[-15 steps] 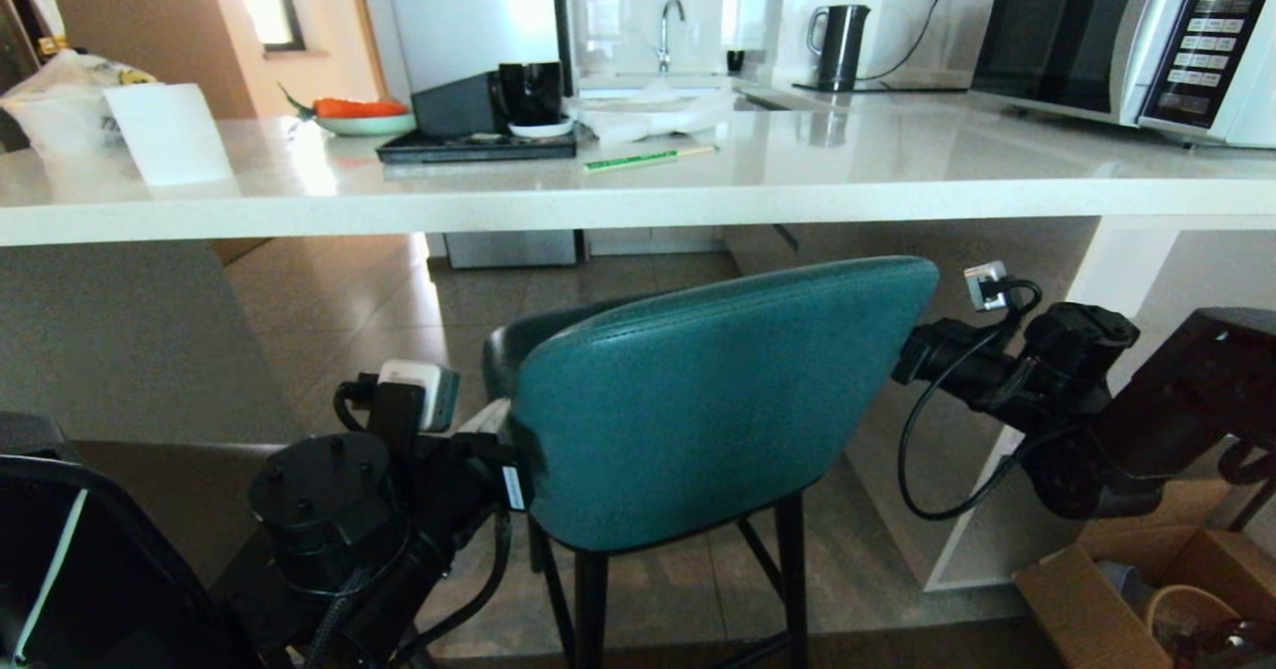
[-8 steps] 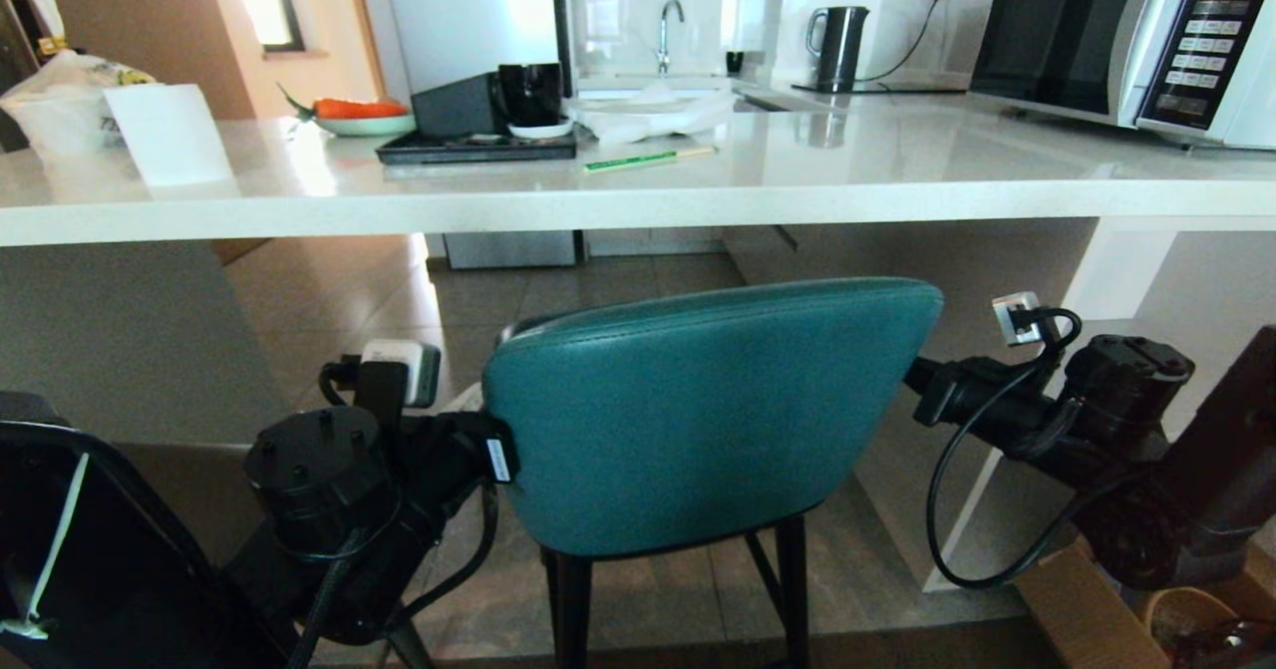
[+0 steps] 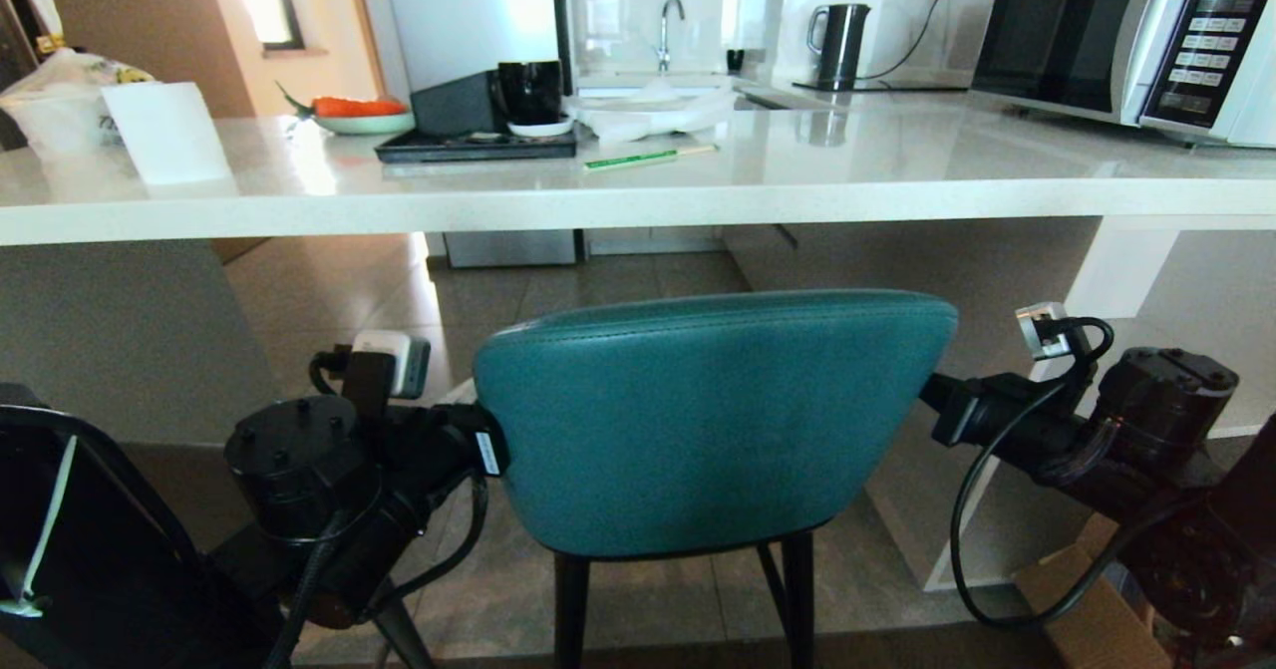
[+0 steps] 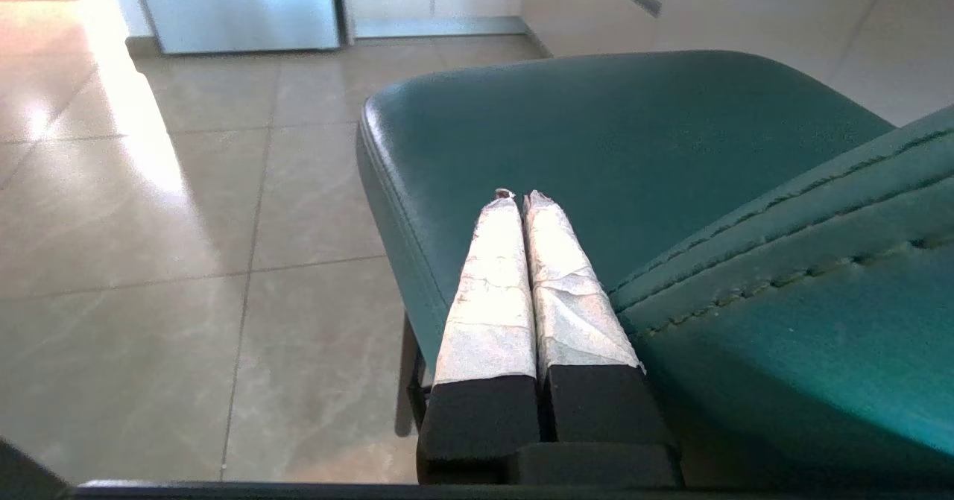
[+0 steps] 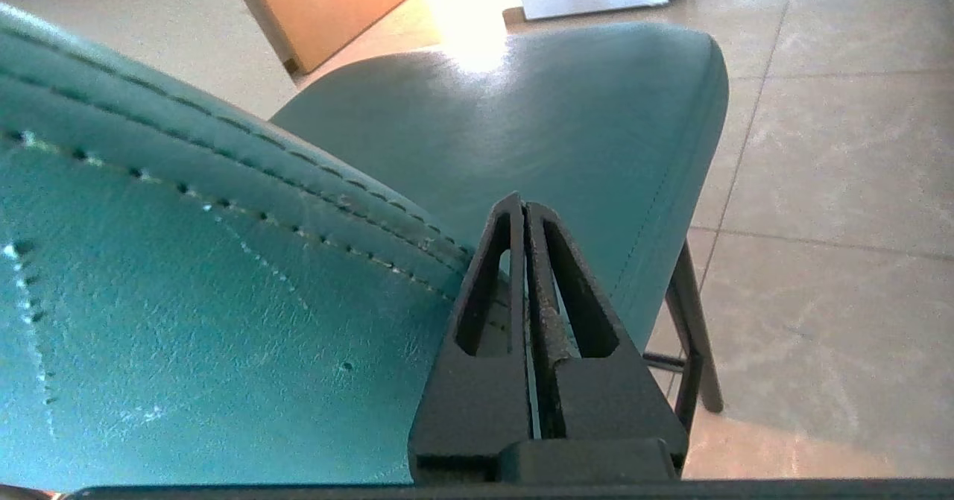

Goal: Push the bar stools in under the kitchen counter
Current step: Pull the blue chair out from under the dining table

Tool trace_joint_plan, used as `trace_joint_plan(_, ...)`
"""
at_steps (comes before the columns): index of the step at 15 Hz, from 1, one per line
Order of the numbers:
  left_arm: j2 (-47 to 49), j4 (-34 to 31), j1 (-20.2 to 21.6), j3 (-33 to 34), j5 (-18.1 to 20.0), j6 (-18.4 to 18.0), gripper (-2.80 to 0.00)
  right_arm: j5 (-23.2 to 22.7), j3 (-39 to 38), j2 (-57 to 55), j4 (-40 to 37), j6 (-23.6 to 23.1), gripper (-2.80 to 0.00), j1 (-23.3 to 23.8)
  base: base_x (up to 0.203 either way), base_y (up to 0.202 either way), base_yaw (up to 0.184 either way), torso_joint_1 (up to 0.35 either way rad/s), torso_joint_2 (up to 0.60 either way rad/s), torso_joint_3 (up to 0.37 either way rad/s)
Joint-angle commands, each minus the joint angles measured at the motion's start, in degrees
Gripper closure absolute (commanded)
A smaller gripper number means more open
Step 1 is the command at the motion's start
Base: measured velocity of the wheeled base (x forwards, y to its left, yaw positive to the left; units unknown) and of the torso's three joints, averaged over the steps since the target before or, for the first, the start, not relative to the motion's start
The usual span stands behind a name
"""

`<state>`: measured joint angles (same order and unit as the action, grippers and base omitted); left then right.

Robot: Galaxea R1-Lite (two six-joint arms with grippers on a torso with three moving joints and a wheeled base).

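Note:
One bar stool, with a rounded teal padded back and thin black legs, stands in front of the kitchen counter, its back square to me and below the white slab's edge. My left gripper is shut with nothing in it. Its taped fingers lie along the left end of the backrest, over the teal seat. My right gripper is also shut and empty, its black fingers against the right end of the backrest. In the head view both arms flank the stool back, and the fingertips are hidden behind it.
The counter's white panel leg stands right of the stool. A cardboard box sits on the floor at the lower right. On the counter are a microwave, a kettle, a dark tray with mugs and a paper roll.
The stool's back has swung from angled to square with the counter. My right arm has drawn nearer me, and my left arm has shifted up along the left edge. Both grippers stay shut.

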<state>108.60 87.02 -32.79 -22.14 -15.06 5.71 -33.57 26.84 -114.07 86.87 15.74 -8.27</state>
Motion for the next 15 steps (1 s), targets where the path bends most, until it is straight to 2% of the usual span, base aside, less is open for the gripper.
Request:
trace_joint_plan(1, -1.03, 0.65, 0.12, 0.35, 2.36, 0.75, 0.0, 2.14, -1.18, 1.95, 0.79, 0.16, 0.0, -3.52, 0.0, 0.0, 0.0, 0.0, 0.0, 0.0)
trace_joint_plan(3, -1.1, 0.65, -0.17, 1.06, 3.72, 0.89, 0.0, 8.81, -1.83, 2.08, 0.79, 0.28, 0.0, -4.5, 0.0, 0.0, 0.0, 0.0, 0.0, 0.0)
trace_joint_plan(4, -0.84, 0.65, -0.17, 1.22, 3.81, 0.8, 0.0, 10.15, -2.69, 2.17, 0.79, 0.59, 0.0, -4.64, 0.0, 0.0, 0.0, 0.0, 0.0, 0.0)
trace_joint_plan(15, -1.02, 0.65, -1.48, 1.75, 3.72, 0.01, 0.0, 11.48, -3.9, 3.15, 0.79, 1.94, 0.0, -5.71, 0.0, 0.0, 0.0, 0.0, 0.0, 0.0)
